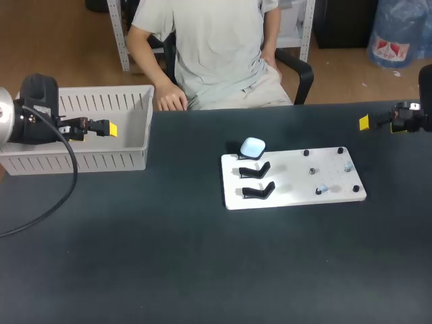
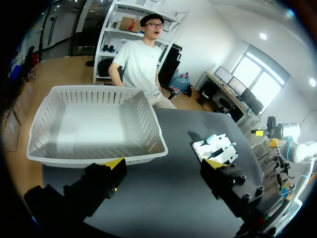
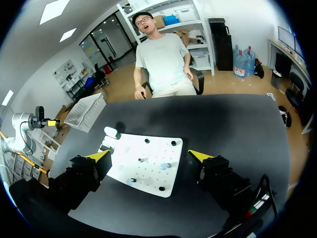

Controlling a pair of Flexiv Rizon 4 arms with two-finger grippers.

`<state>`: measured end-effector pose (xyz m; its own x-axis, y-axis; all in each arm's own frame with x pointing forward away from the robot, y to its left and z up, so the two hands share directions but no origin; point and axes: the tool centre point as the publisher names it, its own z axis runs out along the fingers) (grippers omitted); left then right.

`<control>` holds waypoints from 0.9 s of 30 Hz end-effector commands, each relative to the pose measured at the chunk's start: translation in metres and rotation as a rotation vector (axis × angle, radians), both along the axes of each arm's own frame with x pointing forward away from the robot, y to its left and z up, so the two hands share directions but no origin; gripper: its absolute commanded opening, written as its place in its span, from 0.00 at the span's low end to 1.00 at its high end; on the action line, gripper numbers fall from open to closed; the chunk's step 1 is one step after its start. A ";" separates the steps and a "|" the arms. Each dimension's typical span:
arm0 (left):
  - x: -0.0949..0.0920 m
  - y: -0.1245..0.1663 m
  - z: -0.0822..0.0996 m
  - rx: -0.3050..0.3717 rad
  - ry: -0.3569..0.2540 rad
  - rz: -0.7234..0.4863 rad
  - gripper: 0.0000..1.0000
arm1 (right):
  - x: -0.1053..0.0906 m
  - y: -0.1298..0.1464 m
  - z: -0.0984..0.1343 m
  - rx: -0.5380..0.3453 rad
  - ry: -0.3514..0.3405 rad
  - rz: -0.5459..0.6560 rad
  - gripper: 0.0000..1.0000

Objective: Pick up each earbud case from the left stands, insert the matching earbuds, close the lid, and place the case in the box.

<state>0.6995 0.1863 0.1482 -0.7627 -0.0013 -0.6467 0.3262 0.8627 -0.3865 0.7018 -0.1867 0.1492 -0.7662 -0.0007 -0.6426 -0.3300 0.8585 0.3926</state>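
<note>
A pale blue earbud case [image 1: 253, 147] sits on the farthest of three black stands at the left end of a white board [image 1: 293, 196]. The two nearer stands [image 1: 256, 181] are bare. Small earbuds [image 1: 322, 190] lie among black pegs on the board's right half. My left gripper [image 1: 109, 128] hangs open over the white box [image 1: 101, 162] at the far left, nothing between its fingers [image 2: 113, 164]. My right gripper [image 1: 366, 122] is open at the far right, off the board. Ahead of it lie the board [image 3: 148, 173] and the case [image 3: 112, 131].
The slatted white box [image 2: 99, 157] has nothing in it. A person's hand [image 1: 172, 101] rests at the table's far edge beside the box. Dark tabletop stretches in front of the board and between board and box.
</note>
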 end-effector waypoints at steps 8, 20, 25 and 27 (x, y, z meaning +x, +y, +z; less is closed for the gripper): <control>0.000 -0.001 0.002 0.008 0.007 0.004 1.00 | 0.000 0.000 0.000 -0.002 0.001 0.000 1.00; -0.002 -0.009 0.006 -0.001 -0.029 -0.061 1.00 | 0.000 0.000 0.000 -0.002 0.001 0.000 1.00; -0.005 -0.026 0.008 0.029 -0.092 -0.186 1.00 | 0.000 0.000 0.000 -0.002 0.001 0.000 1.00; -0.006 -0.033 0.008 0.036 -0.121 -0.240 1.00 | 0.000 0.000 0.000 -0.002 0.001 0.000 1.00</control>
